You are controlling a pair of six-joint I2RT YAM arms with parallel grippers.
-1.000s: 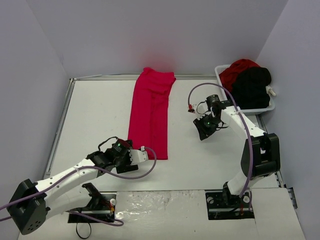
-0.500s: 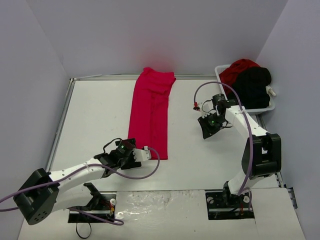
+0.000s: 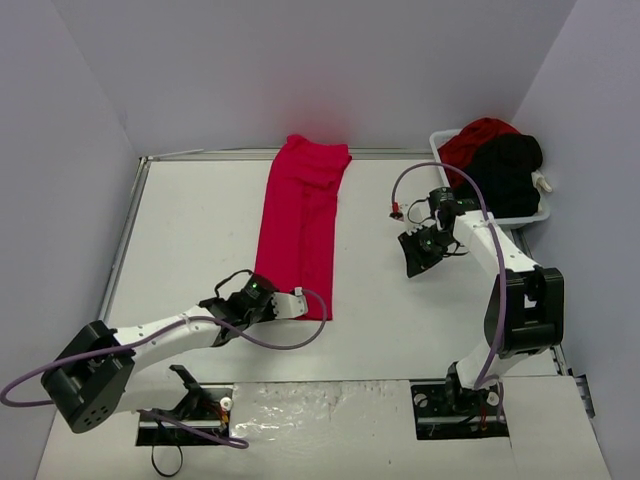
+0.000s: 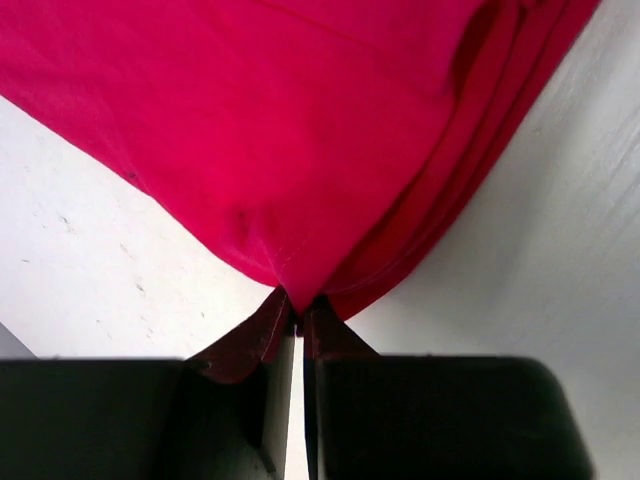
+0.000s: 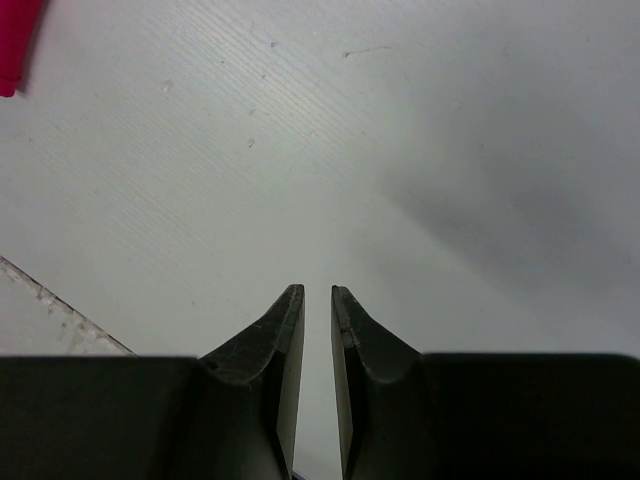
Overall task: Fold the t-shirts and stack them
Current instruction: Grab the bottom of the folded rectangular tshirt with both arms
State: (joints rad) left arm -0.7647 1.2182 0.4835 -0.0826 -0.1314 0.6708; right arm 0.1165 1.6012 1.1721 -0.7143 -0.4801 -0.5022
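A bright red t-shirt point(image 3: 300, 230) lies folded into a long narrow strip down the middle of the table. My left gripper point(image 3: 298, 303) is at the strip's near left corner, shut on the cloth. The left wrist view shows the red t-shirt point(image 4: 300, 120) pinched to a point between the left gripper's point(image 4: 298, 305) tips. My right gripper point(image 3: 412, 262) hovers right of the strip, jaws almost together and nothing between them; the right wrist view shows the right gripper point(image 5: 318, 292) over bare table. Another red t-shirt point(image 3: 478, 135) and a black t-shirt point(image 3: 505, 170) are heaped in the basket.
The white plastic basket point(image 3: 520, 218) stands at the table's back right, close behind the right arm. Grey walls enclose the table on three sides. A sliver of the red strip point(image 5: 10, 50) shows at the left edge of the right wrist view.
The left gripper slid right to the strip's near corner and shut on the cloth. The right gripper drifted slightly right and back.
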